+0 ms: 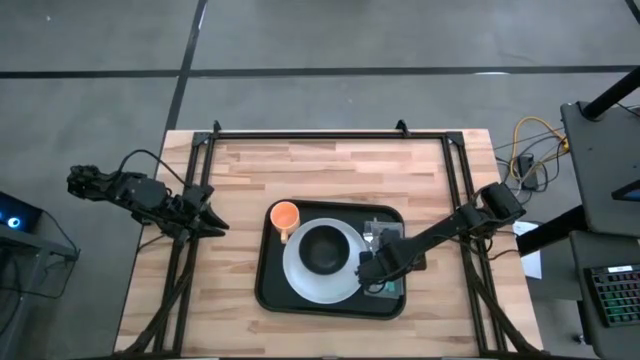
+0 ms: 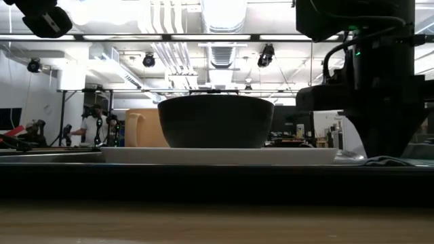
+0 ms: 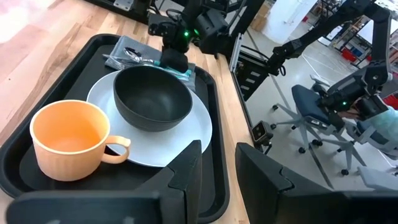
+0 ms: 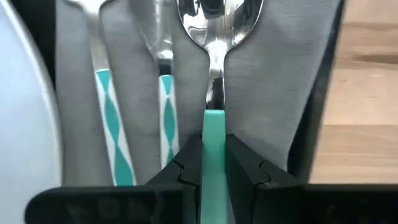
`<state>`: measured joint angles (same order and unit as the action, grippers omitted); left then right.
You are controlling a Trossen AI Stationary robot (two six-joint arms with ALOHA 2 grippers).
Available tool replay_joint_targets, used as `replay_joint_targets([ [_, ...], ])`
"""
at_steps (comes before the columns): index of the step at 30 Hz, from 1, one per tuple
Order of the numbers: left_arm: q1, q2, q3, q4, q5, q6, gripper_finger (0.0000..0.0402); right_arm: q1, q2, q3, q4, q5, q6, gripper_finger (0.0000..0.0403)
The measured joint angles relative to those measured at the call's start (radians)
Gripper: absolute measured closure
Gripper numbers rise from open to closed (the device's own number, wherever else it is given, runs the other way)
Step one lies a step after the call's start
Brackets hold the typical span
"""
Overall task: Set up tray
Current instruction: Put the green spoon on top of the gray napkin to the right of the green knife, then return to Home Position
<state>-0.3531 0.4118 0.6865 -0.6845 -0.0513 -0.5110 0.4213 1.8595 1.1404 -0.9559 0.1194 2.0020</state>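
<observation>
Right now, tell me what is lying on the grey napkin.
On the napkin lie three teal-handled utensils: a spoon, gripped at its handle by the right gripper, and a fork and a knife whose heads are partly in view. Whatever is beneath stays hidden.

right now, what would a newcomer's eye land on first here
Probably the black tray in the middle of the wooden table, holding a white plate with a dark bowl on it and an orange cup beside it. At the tray's right side, the right gripper is shut on a teal-handled spoon lying on the grey napkin.

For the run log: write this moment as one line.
right gripper: shut on spoon, over napkin | left gripper: open, idle beside tray
</observation>
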Motion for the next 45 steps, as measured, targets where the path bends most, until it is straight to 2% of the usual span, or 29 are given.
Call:
replay_joint_targets([
  [11,0.000,0.000,0.000,0.000,0.003,0.000,0.0322,-0.003,-0.009,0.015,-0.071,-0.007,0.000,0.0371],
  [21,0.000,0.000,0.000,0.000,0.047,-0.001,0.0322,-0.003,-0.012,0.033,-0.032,-0.020,-0.035,0.0278],
  [25,0.000,0.000,0.000,0.000,0.050,-0.001,0.0322,-0.003,-0.019,0.050,-0.059,-0.017,-0.040,0.0261],
  [30,0.000,0.000,0.000,0.000,0.050,-0.001,0.0322,0.000,-0.041,0.103,-0.198,-0.001,-0.022,0.0254],
  [32,0.000,0.000,0.000,0.001,0.050,0.000,0.0322,0.004,-0.046,0.144,-0.272,0.040,-0.017,0.0253],
  [34,0.000,0.000,0.000,0.001,0.050,0.001,0.0322,0.014,-0.050,0.197,-0.333,0.124,-0.040,0.0253],
  [37,0.000,0.000,0.007,0.000,0.050,0.017,0.0322,0.044,-0.054,0.291,-0.397,0.317,-0.148,0.0257],
  [41,0.000,-0.001,0.032,0.000,0.045,0.147,0.0322,0.089,-0.080,0.394,-0.463,0.532,-0.277,0.0268],
  [45,0.000,0.003,0.071,0.001,-0.012,0.199,0.0322,0.128,-0.152,0.415,-0.576,0.647,-0.275,0.0279],
])
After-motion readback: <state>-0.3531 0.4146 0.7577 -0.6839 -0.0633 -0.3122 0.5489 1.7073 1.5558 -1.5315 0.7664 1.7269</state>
